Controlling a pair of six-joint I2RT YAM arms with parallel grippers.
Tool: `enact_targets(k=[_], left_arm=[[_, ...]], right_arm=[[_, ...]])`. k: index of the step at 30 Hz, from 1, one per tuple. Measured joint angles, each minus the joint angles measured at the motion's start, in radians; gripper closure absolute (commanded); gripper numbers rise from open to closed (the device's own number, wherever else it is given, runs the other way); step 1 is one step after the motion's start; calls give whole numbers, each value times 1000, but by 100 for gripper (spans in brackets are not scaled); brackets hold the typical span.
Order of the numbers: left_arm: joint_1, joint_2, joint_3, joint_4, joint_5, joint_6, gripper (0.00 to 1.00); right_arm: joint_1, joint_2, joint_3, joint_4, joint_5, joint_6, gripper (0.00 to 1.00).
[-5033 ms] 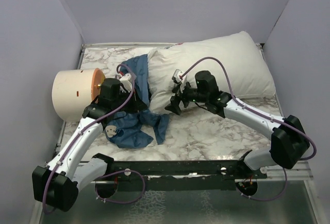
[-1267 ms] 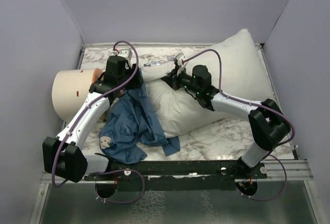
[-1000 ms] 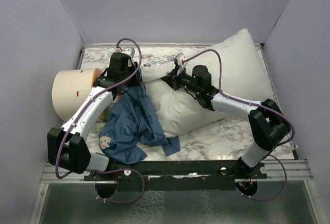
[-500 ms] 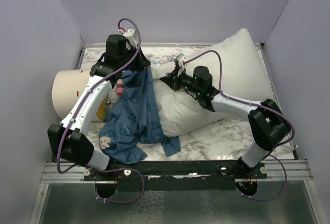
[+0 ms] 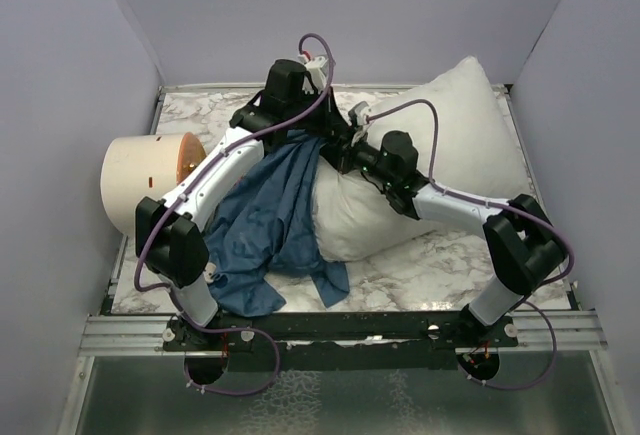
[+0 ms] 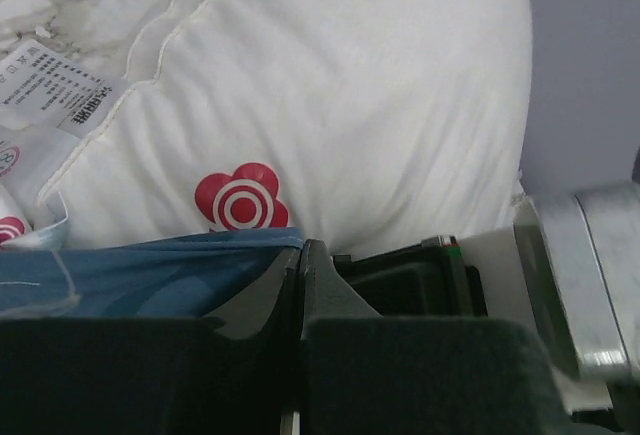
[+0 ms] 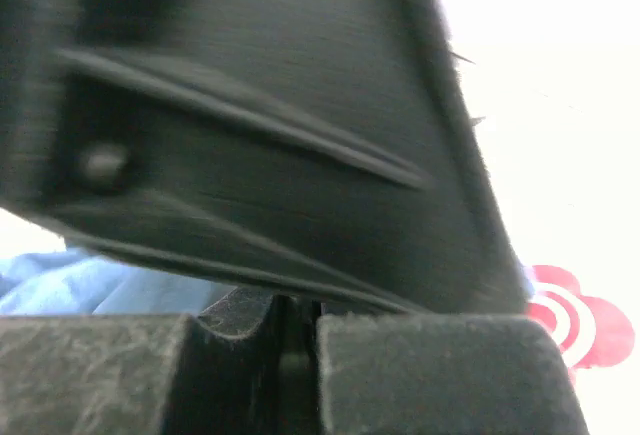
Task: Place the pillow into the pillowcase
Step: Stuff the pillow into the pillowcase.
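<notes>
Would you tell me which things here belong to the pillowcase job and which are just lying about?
Job: pillow, pillowcase, left gripper pinching the pillowcase, right gripper.
Lying about: cream drum at the left of the table.

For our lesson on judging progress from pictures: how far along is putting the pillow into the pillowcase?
Done: the left gripper is shut on the pillowcase hem, held at the pillow's logo end. In hand: the right gripper is shut at that same end; what it grips is hidden. Left: the pillow looks wholly outside, so the pillowcase must be opened and drawn over it.
</notes>
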Motion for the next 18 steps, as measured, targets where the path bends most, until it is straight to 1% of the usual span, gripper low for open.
enact_targets(k=[4, 5, 7, 8, 9, 13, 15, 18], left_arm=[[-7, -23, -13, 66, 7, -32, 100], [-7, -31, -16, 75, 10, -39, 98], [-8, -35, -16, 100, 14, -46, 76], [-7, -34, -16, 111, 16, -50, 67], [-6, -29, -16, 123, 27, -58, 62], [6, -7, -16, 156, 24, -71, 44], [18, 0, -23, 153, 8, -61, 39], [34, -19, -46, 125, -39, -32, 36]], right_arm=[[-49, -2, 0, 18, 76, 67, 99], [-71, -2, 0, 28, 92, 76, 96], [-102, -2, 0, 38, 111, 77, 81], [-112, -2, 0, 40, 117, 77, 73], [-118, 0, 0, 41, 119, 74, 65], [-138, 10, -1, 53, 106, 60, 40], [-140, 0, -16, 64, 81, 48, 28], [-138, -47, -53, 47, 35, 16, 21]])
